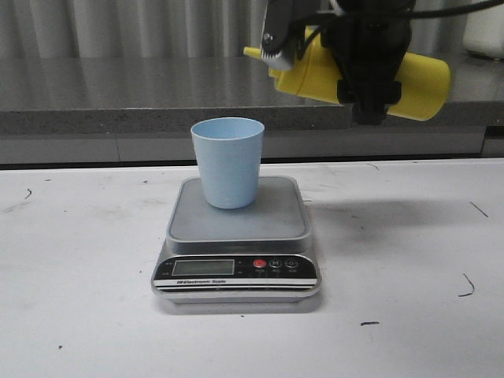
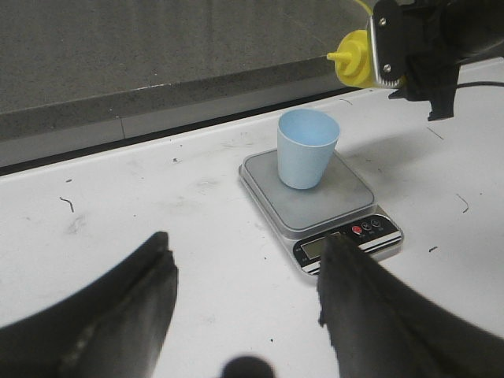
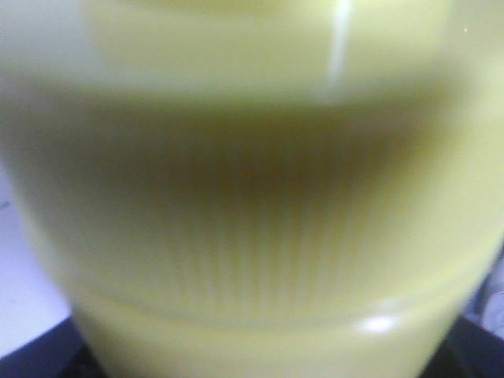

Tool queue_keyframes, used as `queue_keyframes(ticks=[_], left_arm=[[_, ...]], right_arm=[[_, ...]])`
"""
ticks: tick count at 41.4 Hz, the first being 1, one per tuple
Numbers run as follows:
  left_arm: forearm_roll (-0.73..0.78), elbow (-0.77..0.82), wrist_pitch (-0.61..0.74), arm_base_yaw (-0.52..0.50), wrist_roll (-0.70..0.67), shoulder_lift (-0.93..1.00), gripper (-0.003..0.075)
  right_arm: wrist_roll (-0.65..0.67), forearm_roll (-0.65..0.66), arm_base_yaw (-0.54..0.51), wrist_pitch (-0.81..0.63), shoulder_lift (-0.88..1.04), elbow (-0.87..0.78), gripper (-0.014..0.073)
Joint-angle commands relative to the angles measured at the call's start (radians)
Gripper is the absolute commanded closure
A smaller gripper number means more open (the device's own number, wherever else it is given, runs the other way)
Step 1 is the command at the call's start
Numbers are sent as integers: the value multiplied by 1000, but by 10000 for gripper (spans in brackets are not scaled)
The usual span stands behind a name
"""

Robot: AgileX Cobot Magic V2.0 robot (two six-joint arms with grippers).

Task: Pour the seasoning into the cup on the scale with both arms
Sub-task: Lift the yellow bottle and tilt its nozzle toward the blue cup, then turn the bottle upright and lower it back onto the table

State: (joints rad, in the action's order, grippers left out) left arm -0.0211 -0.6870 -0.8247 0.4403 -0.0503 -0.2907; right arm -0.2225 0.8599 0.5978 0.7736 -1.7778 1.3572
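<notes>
cups: 1 (image 1: 227, 161) | bottles: 1 (image 1: 421, 77) | scales: 1 (image 1: 236, 264) | scale displays: 1 (image 1: 203, 267) | scale buttons: 3, of which red: 1 (image 1: 259, 264), dark: 2 | grippers: 2, left (image 2: 244, 303), right (image 1: 370, 71)

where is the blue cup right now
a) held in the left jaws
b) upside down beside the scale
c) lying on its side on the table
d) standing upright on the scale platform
d, the cup stands upright, mouth up, on the platform of the scale, with nothing gripping it.
</notes>
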Motion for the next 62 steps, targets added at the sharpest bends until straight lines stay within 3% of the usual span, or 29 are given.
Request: queue_keyframes(ticks=[1,24,33,40,44,49,62], left_arm=[[-3,-24,71,-3,-8,-9,321],[-3,-24,71,-3,-8,-9,321],[-3,-24,71,-3,-8,-9,321],[-3,-24,71,-3,-8,-9,321],[-3,-24,71,-3,-8,-9,321],[-3,-24,71,-3,-8,-9,321],[-3,-24,71,-3,-8,-9,321]], right_arm=[[-15,203,1,5,24,41,332],[-133,333,8,-5,5,22,332],[-132,372,9,-8,5,22,332],[-65,316,8,-7,7,22,332],[55,246,-4,-7,31,22,332],[147,64,-28,-21,99,22,332],[146,-563,-252,-133,272,-30,332]])
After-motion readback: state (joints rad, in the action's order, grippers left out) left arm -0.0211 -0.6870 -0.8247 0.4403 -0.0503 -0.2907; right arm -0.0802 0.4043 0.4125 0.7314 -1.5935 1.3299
